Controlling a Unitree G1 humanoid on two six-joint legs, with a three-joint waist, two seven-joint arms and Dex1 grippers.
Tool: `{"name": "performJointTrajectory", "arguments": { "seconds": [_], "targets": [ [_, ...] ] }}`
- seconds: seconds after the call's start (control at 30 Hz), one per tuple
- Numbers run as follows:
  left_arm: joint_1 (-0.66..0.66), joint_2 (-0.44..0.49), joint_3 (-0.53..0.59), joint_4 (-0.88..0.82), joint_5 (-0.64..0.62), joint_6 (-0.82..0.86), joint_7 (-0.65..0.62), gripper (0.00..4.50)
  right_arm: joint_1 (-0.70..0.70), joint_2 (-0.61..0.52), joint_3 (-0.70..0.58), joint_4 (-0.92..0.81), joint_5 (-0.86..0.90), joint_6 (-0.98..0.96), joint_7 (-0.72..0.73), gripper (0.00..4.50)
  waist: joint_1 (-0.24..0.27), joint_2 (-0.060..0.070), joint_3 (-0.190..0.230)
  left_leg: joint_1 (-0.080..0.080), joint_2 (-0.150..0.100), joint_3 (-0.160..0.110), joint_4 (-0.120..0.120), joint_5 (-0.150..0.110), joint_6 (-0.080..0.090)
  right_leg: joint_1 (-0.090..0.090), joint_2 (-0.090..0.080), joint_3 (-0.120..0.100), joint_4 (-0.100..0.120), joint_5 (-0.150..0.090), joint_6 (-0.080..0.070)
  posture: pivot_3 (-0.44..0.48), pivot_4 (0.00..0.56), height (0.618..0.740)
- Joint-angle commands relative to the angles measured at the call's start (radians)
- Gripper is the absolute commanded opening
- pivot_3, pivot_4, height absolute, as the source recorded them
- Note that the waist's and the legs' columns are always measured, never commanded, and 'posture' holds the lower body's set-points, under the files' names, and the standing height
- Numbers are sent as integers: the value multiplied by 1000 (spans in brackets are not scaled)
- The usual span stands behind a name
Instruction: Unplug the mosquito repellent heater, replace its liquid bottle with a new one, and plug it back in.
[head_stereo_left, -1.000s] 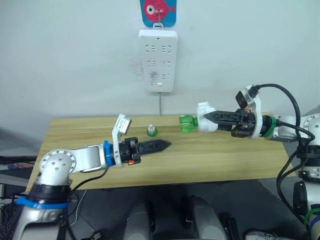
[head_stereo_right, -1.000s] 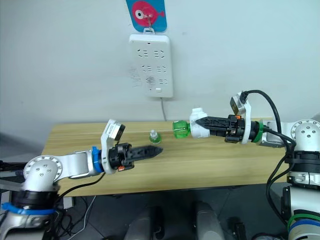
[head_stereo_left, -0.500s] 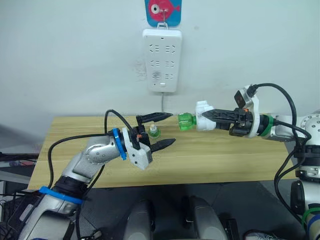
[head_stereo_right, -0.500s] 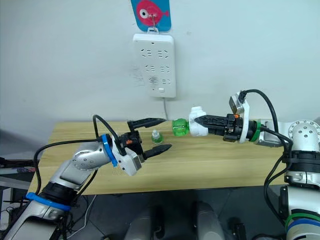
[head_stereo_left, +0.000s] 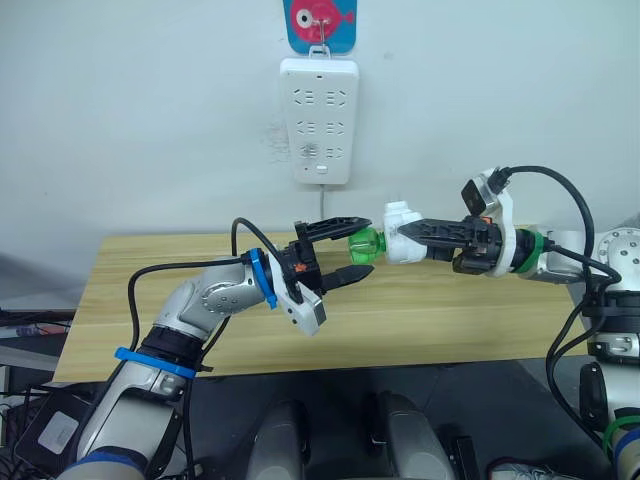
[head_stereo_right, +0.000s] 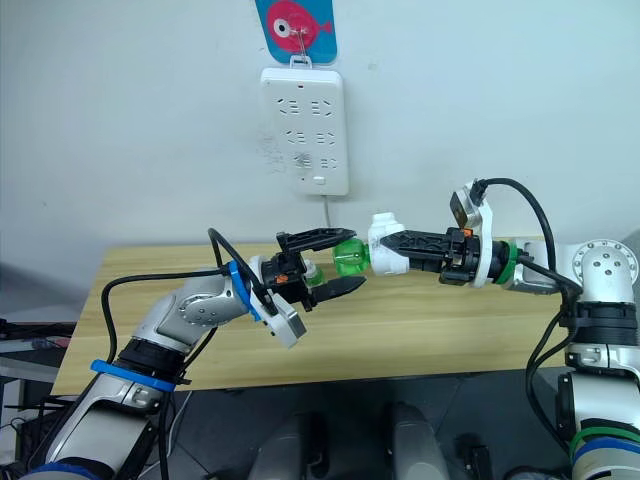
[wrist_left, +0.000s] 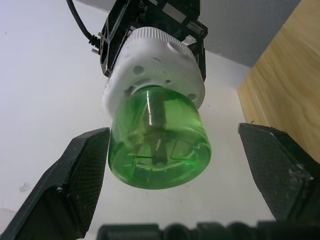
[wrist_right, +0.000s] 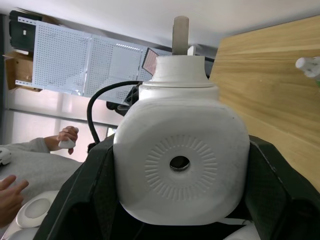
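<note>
My right gripper (head_stereo_left: 408, 240) is shut on the white mosquito repellent heater (head_stereo_left: 402, 246) and holds it sideways above the table. The heater's green liquid bottle (head_stereo_left: 366, 243) points toward my left arm. My left gripper (head_stereo_right: 338, 262) is open, with one black finger above the bottle and one below, neither touching it. The left wrist view looks at the bottle's green base (wrist_left: 160, 147) between the two spread fingers (wrist_left: 75, 190). The heater's face with its round vent hole (wrist_right: 180, 162) is in the right wrist view. A small green bottle with a white top (wrist_right: 309, 65) stands on the table.
A white multi-socket power strip (head_stereo_left: 318, 120) hangs on the wall under a blue and pink fish hook, its cord running down behind the wooden table (head_stereo_left: 450, 310). A person's hands (wrist_right: 65, 137) show far off in the right wrist view.
My left arm has risen and swung right, and its gripper has turned. It now straddles the green bottle. The right arm brought the heater slightly left.
</note>
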Motion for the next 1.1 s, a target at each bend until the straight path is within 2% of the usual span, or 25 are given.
{"name": "performJointTrajectory", "arguments": {
  "seconds": [0.03, 0.17, 0.3, 0.37, 0.4, 0.43, 0.47, 0.53, 0.6, 0.67, 0.73, 0.77, 0.8, 0.83, 1.1],
  "targets": [
    [-16, -3, -1, -7, -15, -27, 20, 3642, 2, -23, 2, -47, 69, -23, -8, 2973, 0, 0, 0, 0, 0, 0, 0, 0, 0, 0, 0, 0, 0, 0, 0, -192, 260, 740],
    [-15, 4, -6, -11, -26, -39, 17, 2369, 10, -33, 17, -57, 95, -39, -19, 2973, -1, 0, 0, 0, 0, 0, 0, 0, 0, 0, 0, 0, 0, 0, 0, -192, 260, 740],
    [-13, 13, -15, -14, -61, -41, -2, 2279, 17, -44, 33, -65, 113, -52, -23, 2973, -1, 0, 0, 0, 0, 0, 0, 0, 0, 0, 0, 0, 0, 0, 0, -191, 261, 740],
    [-5, 17, -41, -27, -156, 16, -62, 2279, 20, -49, 37, -67, 108, -52, -17, 2973, -1, 0, 0, 0, 0, 0, 0, 0, 0, 0, 0, 0, 0, 0, 0, -186, 265, 740],
    [6, 17, -66, -47, -259, 96, -130, 2279, 21, -54, 39, -68, 105, -50, -13, 2973, -1, 0, 0, 0, 0, 0, 0, 0, 0, 0, 0, 0, 0, 0, 0, -186, 265, 740],
    [30, 25, -103, -107, -428, 232, -238, 2279, 22, -60, 41, -70, 96, -45, -6, 2973, -1, 0, 0, 0, 0, 0, 0, 0, 0, 0, 0, 0, 0, 0, 0, -186, 265, 740],
    [46, 31, -128, -155, -546, 331, -315, 2279, 24, -66, 42, -71, 92, -42, 0, 2973, -2, 0, 0, 0, 0, 0, 0, 0, -1, 0, 0, 0, 0, 0, 0, -180, 267, 740],
    [70, 76, -138, -330, -859, 678, -462, 2279, 26, -83, 46, -82, 77, -25, 28, 2973, -5, 0, 0, 0, 0, 0, 0, 2, -4, 0, 0, 0, 0, 0, 0, -180, 267, 740],
    [34, 123, -92, -437, -1144, 1053, -506, 2279, 27, -101, 54, -93, 73, -5, 60, 2973, -5, 0, 0, 0, 1, -1, 0, 2, -4, 0, 1, 0, 0, 0, 0, -173, 270, 740],
    [-18, 160, -42, -468, -1371, 1360, -500, 2279, 31, -115, 61, -112, 58, 12, 93, 2973, -4, 0, 0, 1, 1, -2, 0, 3, -5, 0, 1, 0, 1, 0, 0, -169, 269, 740],
    [-85, 205, 12, -387, -1749, 1748, -438, 2279, 28, -119, 72, -112, 58, 11, 108, 2973, -5, 0, 0, 1, 0, -3, 1, 3, -5, 1, 2, 1, 3, -1, 0, -161, 267, 740],
    [-105, 215, 31, -338, -1873, 1885, -412, 2279, 25, -118, 75, -108, 56, 8, 113, 2973, -4, 0, 0, 2, 0, -3, 2, 3, -5, 1, 2, 1, 3, -1, 1, -161, 265, 740],
    [-117, 218, 48, -306, -1952, 1977, -386, 2279, 23, -119, 78, -107, 54, 5, 117, 2973, -5, 0, 0, 2, 0, -3, 2, 2, -3, 2, 2, 1, 3, -2, 2, -162, 265, 740],
    [-110, 217, 62, -288, -1976, 2025, -381, 2279, 19, -120, 78, -101, 52, -2, 116, 2973, -7, 0, 0, 2, -1, -3, 2, 2, -3, 2, 2, 1, 3, -4, 5, -165, 265, 740],
    [-26, 189, 211, -213, -2030, 2220, -310, 2279, 28, -166, 51, -50, -18, -31, 60, 2973, -14, 0, 1, 1, -1, -2, 1, 4, -6, 0, 2, 2, 3, -2, 3, -181, 267, 740]
  ]
}}
